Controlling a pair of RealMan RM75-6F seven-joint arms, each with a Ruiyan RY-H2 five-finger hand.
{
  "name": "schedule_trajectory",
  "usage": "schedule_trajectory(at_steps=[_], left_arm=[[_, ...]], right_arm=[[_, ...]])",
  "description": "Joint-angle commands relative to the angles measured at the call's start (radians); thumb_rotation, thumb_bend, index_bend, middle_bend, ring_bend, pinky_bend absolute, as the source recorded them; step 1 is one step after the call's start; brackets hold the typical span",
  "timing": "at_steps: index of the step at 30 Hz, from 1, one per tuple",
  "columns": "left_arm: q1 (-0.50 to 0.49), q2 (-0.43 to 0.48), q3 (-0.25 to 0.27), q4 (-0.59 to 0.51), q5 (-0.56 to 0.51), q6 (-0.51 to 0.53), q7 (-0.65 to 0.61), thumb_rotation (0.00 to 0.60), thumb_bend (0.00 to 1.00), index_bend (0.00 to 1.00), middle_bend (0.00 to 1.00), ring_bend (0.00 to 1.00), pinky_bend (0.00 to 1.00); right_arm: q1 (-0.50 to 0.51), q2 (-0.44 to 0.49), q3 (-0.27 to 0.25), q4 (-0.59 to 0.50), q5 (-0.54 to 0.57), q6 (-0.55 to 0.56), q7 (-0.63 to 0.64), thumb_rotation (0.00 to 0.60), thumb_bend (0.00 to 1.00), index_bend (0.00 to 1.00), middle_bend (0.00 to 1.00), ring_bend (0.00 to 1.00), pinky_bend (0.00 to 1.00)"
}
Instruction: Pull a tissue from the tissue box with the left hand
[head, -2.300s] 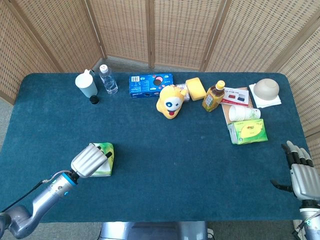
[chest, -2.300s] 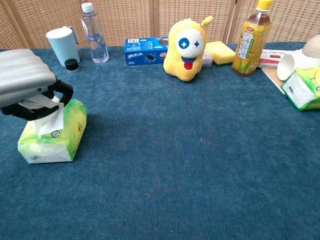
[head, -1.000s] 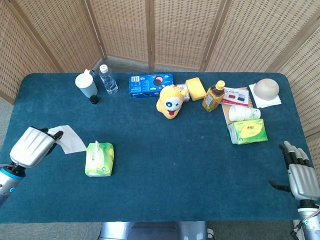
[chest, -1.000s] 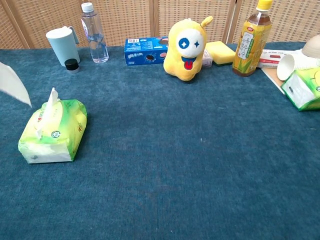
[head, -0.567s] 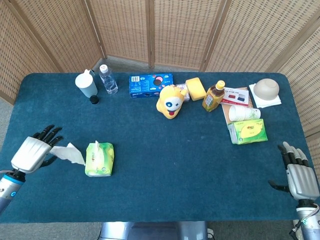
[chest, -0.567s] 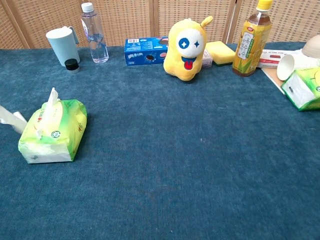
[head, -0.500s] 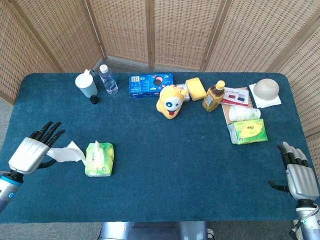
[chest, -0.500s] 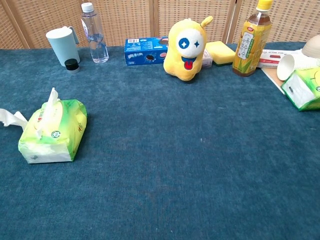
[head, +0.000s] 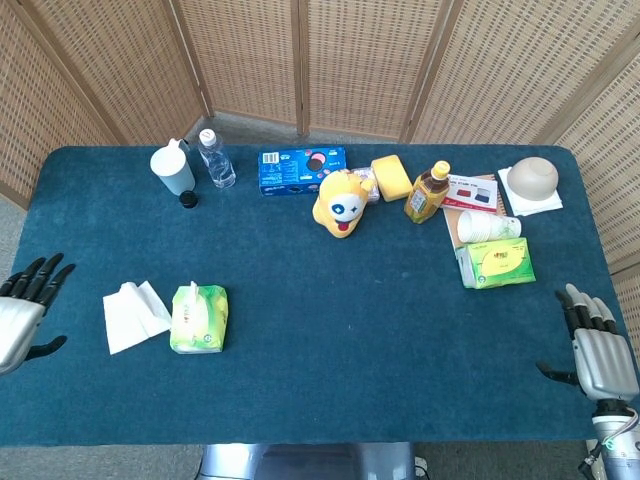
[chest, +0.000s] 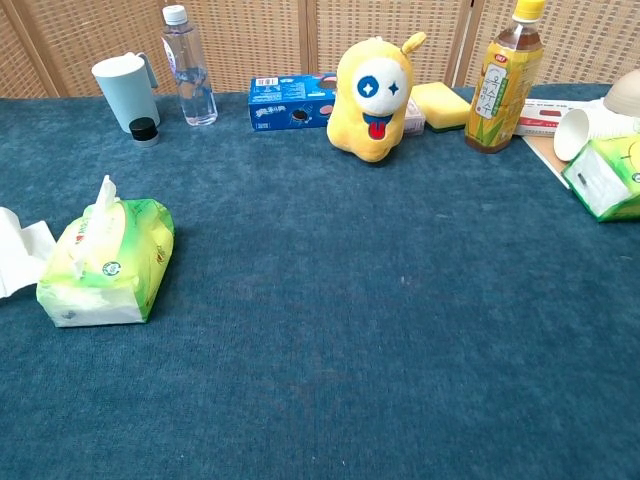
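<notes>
Left hand (head: 20, 312) at frame edge, fingers spread, apparently empty. Right hand (head: 598, 349) fingers apart, holding nothing.

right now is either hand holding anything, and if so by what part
Nothing is held. The left hand is open with its fingers spread, apart from the tissue lying flat beside the tissue box. The right hand is open too.

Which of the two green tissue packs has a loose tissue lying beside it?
The tissue pack on the left side of the table, with a white tissue flat beside it. The other pack, far right, has none.

Tissue (head: 133, 314) on blue table (head: 350, 330)
</notes>
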Motion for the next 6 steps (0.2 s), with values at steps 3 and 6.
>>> schedule_trajectory(at_steps=[3, 6], left_arm=[[0.043, -0.082, 0.003, 0.09, 0.008, 0.058, -0.054, 0.6, 0.0, 0.0, 0.0, 0.0, 0.15], [0.059, -0.124, -0.006, 0.14, 0.011, 0.088, -0.083, 0.6, 0.0, 0.0, 0.0, 0.0, 0.15]], right_arm=[[-0.001, 0.0, 0.001, 0.001, -0.001, 0.003, 0.0, 0.596, 0.0, 0.0, 0.0, 0.0, 0.0], [-0.001, 0.0, 0.001, 0.0, 0.0, 0.004, 0.001, 0.596, 0.0, 0.0, 0.0, 0.0, 0.0]])
